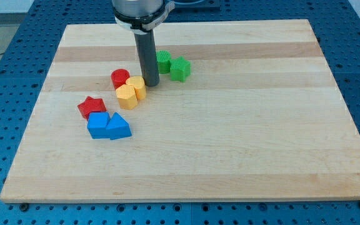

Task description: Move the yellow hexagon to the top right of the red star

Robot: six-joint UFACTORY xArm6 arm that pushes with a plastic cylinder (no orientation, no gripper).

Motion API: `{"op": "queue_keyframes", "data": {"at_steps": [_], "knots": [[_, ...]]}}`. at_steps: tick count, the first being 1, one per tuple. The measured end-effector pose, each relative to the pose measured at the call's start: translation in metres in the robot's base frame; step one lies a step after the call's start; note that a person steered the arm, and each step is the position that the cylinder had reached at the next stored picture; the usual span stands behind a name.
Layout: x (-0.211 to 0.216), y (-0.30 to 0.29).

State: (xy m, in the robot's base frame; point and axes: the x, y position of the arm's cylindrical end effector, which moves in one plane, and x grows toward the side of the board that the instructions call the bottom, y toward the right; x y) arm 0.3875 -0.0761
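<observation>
The yellow hexagon (126, 95) lies left of the board's middle, touching a second yellow block (137, 87) at its upper right. The red star (92, 107) lies at the hexagon's lower left, a short gap away. My tip (151, 84) stands just right of the second yellow block, close to or touching it, and up-right of the hexagon.
A red cylinder (120, 78) sits just above the yellow blocks. Two green blocks (164, 61) (180, 69) lie right of the rod. A blue cube (97, 125) and a blue triangular block (119, 127) sit below the red star. The wooden board (242, 137) ends at blue table edges.
</observation>
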Motion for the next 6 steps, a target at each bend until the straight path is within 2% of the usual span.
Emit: {"op": "queue_keyframes", "data": {"at_steps": [2,4,6], "knots": [[0.058,0.019],[0.060,-0.031],[0.059,-0.057]]}}
